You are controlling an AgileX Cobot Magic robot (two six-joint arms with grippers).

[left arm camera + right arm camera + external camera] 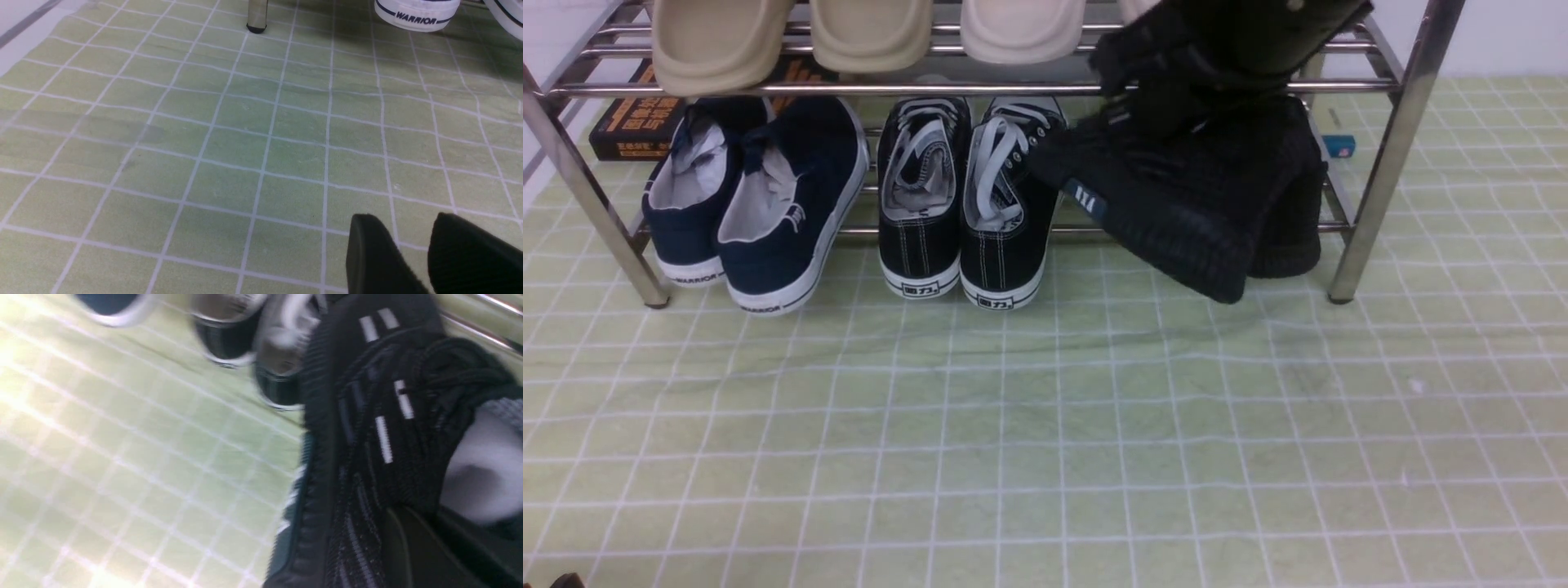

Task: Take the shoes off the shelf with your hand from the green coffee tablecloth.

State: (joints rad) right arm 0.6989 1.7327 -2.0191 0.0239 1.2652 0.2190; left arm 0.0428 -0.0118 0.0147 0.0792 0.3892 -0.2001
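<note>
The right claw is squeezed almost shut on one of the all-black knit lace-up shoes. The shoe tips out of the bottom level of the shiny steel tube shelf, at its right end, toe over the pale green cloth with white lines.

It might slip, because the pinch looks small. It might bump the shelf's top bar or the black canvas sneakers with white laces beside it.

Only the right wrist view shows white paper inside a shoe. Only the left wrist view shows the left claw, a little open and empty.
</note>
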